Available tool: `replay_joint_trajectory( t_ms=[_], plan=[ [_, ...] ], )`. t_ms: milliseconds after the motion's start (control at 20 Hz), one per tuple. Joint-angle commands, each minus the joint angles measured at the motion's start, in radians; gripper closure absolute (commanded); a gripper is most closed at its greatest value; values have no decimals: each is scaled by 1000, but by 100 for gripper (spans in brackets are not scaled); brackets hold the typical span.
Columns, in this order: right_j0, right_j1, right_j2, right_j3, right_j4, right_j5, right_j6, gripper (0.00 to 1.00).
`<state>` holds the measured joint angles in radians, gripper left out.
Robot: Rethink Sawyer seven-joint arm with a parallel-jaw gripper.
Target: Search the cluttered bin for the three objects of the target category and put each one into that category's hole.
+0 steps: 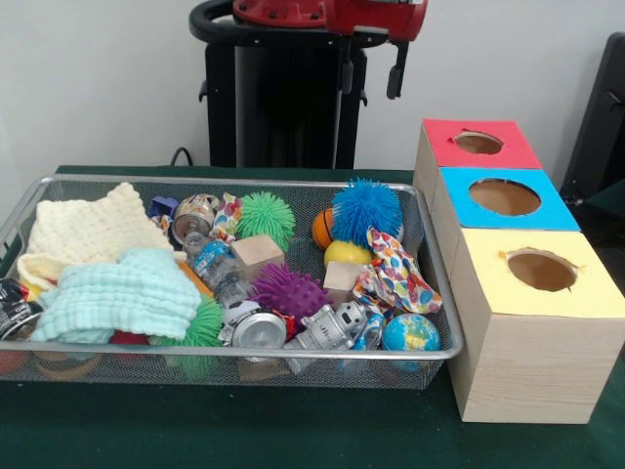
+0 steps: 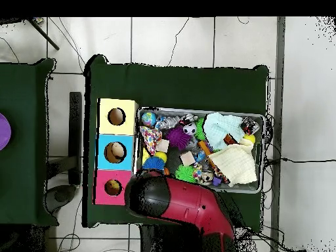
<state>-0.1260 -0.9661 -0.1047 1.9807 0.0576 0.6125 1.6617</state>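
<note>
The cluttered bin (image 1: 244, 354), a silver wire-mesh tray, sits on the green table and also shows in the overhead view (image 2: 262, 154). It holds spiky balls in green (image 1: 266, 217), blue (image 1: 365, 208) and purple (image 1: 287, 290), two wooden blocks (image 1: 257, 252), a cream cloth (image 1: 93, 230), a mint cloth (image 1: 122, 293), a patterned cloth (image 1: 395, 278), a globe ball (image 1: 410, 332) and a toy robot (image 1: 327, 327). Three boxes with holes stand beside it: red (image 1: 479, 144), blue (image 1: 505, 198), yellow (image 1: 540, 271). The red arm (image 1: 332, 15) is drawn back above the bin's far side. A black part (image 1: 395, 73) hangs from it.
In the overhead view the arm (image 2: 177, 207) covers the bin's lower left corner, next to the red box (image 2: 113, 188). The black pedestal (image 1: 283, 98) stands behind the bin. A second green table with a purple disc (image 2: 3, 131) lies at the left.
</note>
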Motion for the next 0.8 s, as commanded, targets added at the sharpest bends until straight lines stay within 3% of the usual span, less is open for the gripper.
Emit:
replay_joint_trajectory(
  t_ms=[50,800],
  plan=[
    [-20,16,109,-88,-54,58,-17,0],
    [-37,47,113,-135,-67,69,-16,0]
  ],
)
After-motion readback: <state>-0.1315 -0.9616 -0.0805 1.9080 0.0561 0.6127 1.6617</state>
